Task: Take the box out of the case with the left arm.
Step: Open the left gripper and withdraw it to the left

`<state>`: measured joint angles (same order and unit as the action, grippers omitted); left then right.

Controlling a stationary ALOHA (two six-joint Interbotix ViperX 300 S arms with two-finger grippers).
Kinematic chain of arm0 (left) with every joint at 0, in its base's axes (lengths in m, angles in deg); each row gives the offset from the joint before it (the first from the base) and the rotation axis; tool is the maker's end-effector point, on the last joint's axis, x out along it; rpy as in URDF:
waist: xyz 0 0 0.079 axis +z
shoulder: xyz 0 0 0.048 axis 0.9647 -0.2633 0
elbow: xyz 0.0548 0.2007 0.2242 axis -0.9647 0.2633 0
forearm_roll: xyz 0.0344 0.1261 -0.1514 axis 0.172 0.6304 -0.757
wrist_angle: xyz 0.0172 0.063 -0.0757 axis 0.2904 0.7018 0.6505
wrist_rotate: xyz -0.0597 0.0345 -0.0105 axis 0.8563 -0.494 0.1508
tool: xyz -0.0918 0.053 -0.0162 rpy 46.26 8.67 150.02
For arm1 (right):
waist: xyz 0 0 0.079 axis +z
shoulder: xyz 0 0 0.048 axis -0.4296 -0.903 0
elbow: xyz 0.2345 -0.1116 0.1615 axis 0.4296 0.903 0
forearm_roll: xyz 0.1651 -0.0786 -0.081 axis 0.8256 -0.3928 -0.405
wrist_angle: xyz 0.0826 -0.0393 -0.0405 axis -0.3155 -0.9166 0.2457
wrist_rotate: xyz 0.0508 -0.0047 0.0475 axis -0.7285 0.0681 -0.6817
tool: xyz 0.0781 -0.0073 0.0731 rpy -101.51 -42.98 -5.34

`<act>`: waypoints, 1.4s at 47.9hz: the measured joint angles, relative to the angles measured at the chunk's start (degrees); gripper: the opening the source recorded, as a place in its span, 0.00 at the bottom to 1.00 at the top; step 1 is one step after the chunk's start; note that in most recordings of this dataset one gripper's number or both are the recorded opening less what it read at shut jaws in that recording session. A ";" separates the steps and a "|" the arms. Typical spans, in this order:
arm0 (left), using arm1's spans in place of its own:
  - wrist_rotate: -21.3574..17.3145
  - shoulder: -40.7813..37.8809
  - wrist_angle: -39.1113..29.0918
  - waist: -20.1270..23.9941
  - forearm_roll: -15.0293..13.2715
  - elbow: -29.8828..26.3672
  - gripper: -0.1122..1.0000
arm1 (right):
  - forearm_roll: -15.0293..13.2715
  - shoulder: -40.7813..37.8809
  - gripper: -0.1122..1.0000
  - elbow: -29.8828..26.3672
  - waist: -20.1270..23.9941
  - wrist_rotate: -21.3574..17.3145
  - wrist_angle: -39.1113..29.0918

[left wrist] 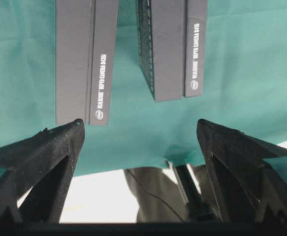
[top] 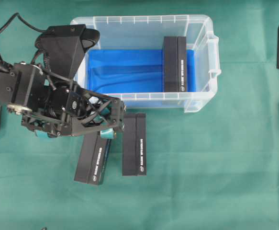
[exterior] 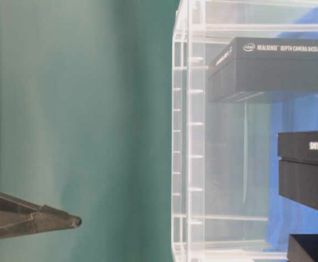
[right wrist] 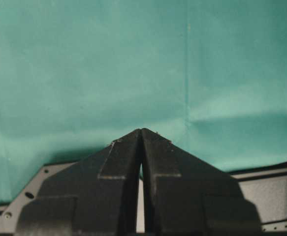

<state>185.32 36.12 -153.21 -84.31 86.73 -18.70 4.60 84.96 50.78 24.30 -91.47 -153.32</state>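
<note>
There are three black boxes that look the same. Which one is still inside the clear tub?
The box at the right end of the case, resting on its blue lining. The other two boxes lie outside on the green cloth.

Your left gripper (top: 111, 125) sits just outside case (top: 201, 28) near wall, fingers spread over cloth (top: 216, 167). Two boxes on cloth: tilted box (top: 92, 160) directly under fingertips, straight box (top: 134, 144) just beside fingers, toward right. Third box (top: 174, 63) in case, beyond fingers, at right end, well apart.
</note>
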 measured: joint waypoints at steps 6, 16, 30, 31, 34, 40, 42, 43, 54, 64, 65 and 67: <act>0.00 0.35 -0.18 0.00 0.00 1.05 0.94 | -0.18 0.00 0.11 0.00 0.00 -0.09 -0.09; 0.00 4.57 -0.35 -1.76 0.00 5.45 0.94 | -0.35 0.00 0.11 0.00 0.00 0.00 -0.09; -0.18 15.12 -2.11 -3.43 -0.09 16.08 0.94 | -0.88 0.00 0.11 0.00 0.00 0.00 -0.09; -0.09 15.82 -2.11 -3.43 -0.09 16.79 0.94 | -0.97 0.00 0.11 0.00 0.00 -0.09 -0.09; -0.09 17.93 -2.20 -3.43 0.00 18.72 0.94 | -0.97 0.00 0.11 0.00 0.00 -0.09 0.00; -0.18 21.45 -2.20 -3.43 -0.09 21.62 0.94 | -0.88 0.00 0.11 0.00 0.00 0.00 -0.09; -0.18 21.88 -2.20 -3.43 -0.09 21.97 0.94 | -0.97 0.00 0.11 0.00 0.00 0.00 0.00; -0.18 22.06 -2.20 -3.43 -0.09 22.06 0.94 | -0.97 0.00 0.11 0.00 0.00 0.00 -0.09; -3.52 21.80 -2.20 -2.20 0.09 22.06 0.94 | -0.97 -0.09 0.11 0.00 0.00 0.00 0.00; -7.29 21.53 -2.46 4.66 0.18 21.88 0.94 | -0.97 -0.09 0.11 0.00 0.00 -0.09 -0.09; -7.91 21.53 -2.55 5.54 0.09 21.88 0.94 | -0.97 -0.09 0.11 0.00 0.00 0.00 0.00; -9.05 21.62 -2.90 7.29 0.18 21.88 0.94 | -0.97 -0.09 0.11 0.00 0.00 0.00 0.00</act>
<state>176.27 57.74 -156.11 -77.02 86.90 3.18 3.63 84.87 50.78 24.30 -91.47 -153.32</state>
